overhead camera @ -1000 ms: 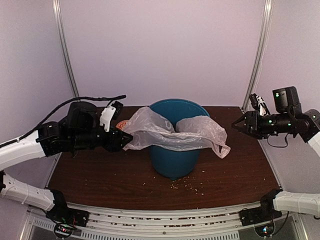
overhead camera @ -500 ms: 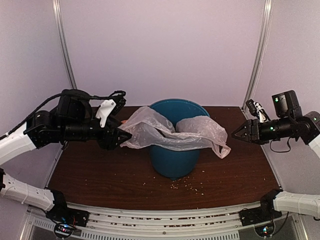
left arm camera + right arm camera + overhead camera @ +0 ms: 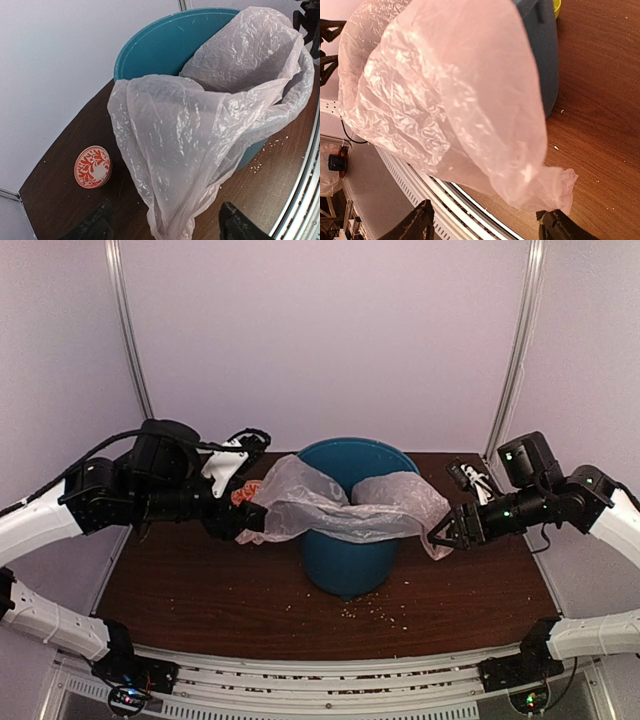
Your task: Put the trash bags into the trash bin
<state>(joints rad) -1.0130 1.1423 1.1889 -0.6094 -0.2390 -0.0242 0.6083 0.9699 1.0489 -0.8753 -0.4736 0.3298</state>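
- Bin (image 3: 346, 550) stands mid-table (image 3: 200, 590), between the two arms.
- Bag (image 3: 330, 502) lies draped across the bin's rim and sags partly inside; one end hangs off the left side, the other off the right.
- Left gripper (image 3: 245, 523) at the bag's left end, fingers spread either side of it.
- Right gripper (image 3: 437, 538) at the right end, fingers likewise spread.
- Disc (image 3: 92, 166) on the table, left of the bin.
- Crumbs (image 3: 375, 612) on the table before the bin.
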